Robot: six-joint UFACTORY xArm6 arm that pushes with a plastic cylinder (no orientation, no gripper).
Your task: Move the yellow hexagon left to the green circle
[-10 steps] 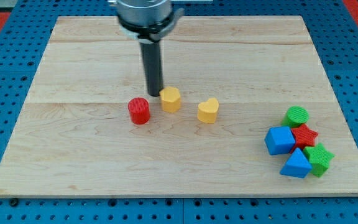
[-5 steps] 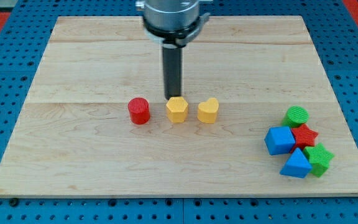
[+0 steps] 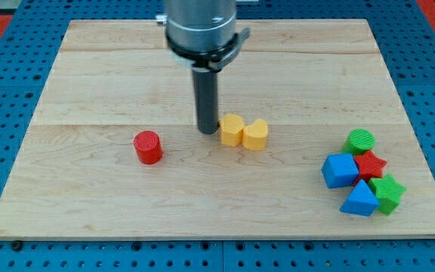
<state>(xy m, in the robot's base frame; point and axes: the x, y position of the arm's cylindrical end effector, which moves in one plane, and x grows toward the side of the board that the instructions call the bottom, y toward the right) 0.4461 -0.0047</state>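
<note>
My tip (image 3: 206,131) is resting on the desk (image 3: 97,68) a little above the centre of the frame, at the lower end of the straight dark rod that is hanging down from the grey round mount at the upper middle. There is no gripper on this arm, so nothing is open or closed and nothing is being held; the rod is simply standing upright with its end on the wood.

The yellow hexagon (image 3: 232,130) is lying just to the right of my tip, touching it or nearly so; the gap is too fine to settle. On its other side the hexagon is pressing against the yellow heart (image 3: 255,135), the two yellow blocks sitting side by side in a short row near the middle of the frame.

The red cylinder (image 3: 148,147) is standing alone to the lower left of my tip, well apart from the yellow pair.

The green circle (image 3: 360,140) is sitting far off at the right of the frame, at the top of a tight cluster. Below it the red star (image 3: 370,164) is wedged beside the blue cube (image 3: 340,171), with the green star (image 3: 388,191) and the blue triangular block (image 3: 360,200) crowding the lower end. The yellow hexagon is lying well to the left of this cluster, with the yellow heart between them.
</note>
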